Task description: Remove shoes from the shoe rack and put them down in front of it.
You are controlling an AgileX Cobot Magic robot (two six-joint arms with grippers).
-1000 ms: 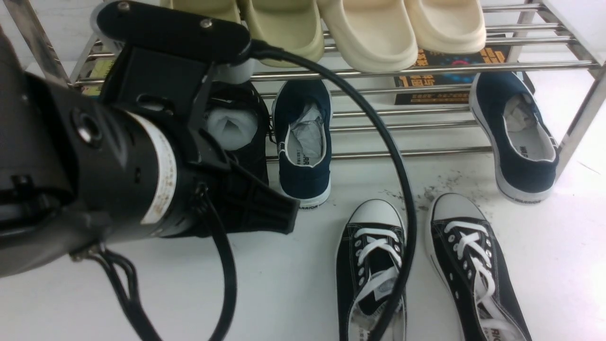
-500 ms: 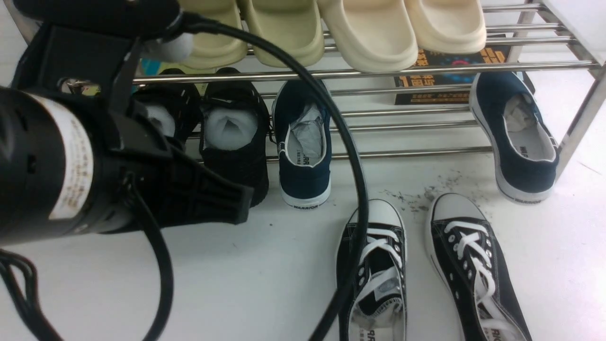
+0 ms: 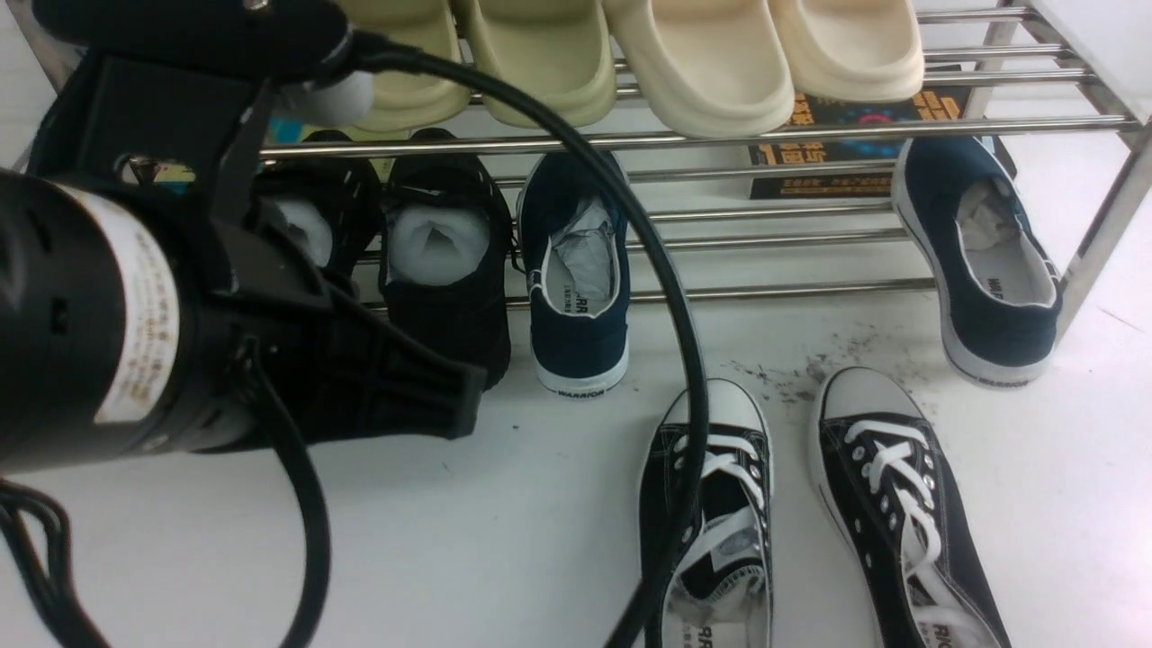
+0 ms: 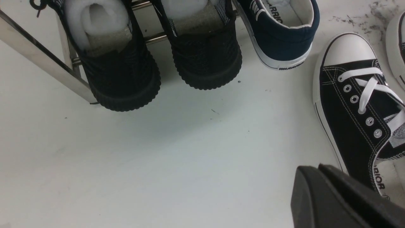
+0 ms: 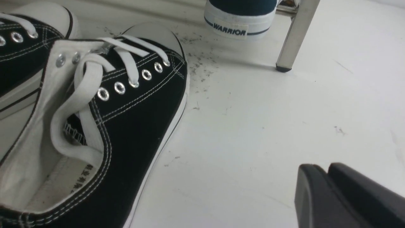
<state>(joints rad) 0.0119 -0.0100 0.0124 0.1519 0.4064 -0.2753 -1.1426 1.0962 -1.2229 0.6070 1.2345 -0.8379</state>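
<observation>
Front view shows the left sneaker (image 3: 731, 423) and the right sneaker (image 3: 900, 504) lying side by side on the desk (image 3: 504, 522), off the rack (image 3: 684, 138) and just in front of it. Their long axes run nearly straight toward the rack, white toe caps nearest it and heels toward me. By my reading the pair is placed, so what the coming move calls for is a clean pull-back, and that turns on where each claw lies relative to these two shoes. My left claw (image 3: 463, 400) hangs over bare desk, to the left of the pair and closer to the rack's black shoes (image 4: 205, 60) than to either sneaker. Its jaws are pressed together with nothing between them, which the left wrist view bears out: the left claw (image 4: 303, 180) is empty, with the left sneaker (image 4: 351, 120) off to one side and not touching it. My arm's cable (image 3: 666, 297) crosses in front of that sneaker, though I cannot say whether it touches. My right claw (image 5: 313, 180) shows only in the right wrist view, low over the desk near the outer side of the right sneaker (image 5: 133, 120) but apart from it. It grips nothing; whether its jaws are parted I cannot tell. The right arm is the nearer one to the pair.
</observation>
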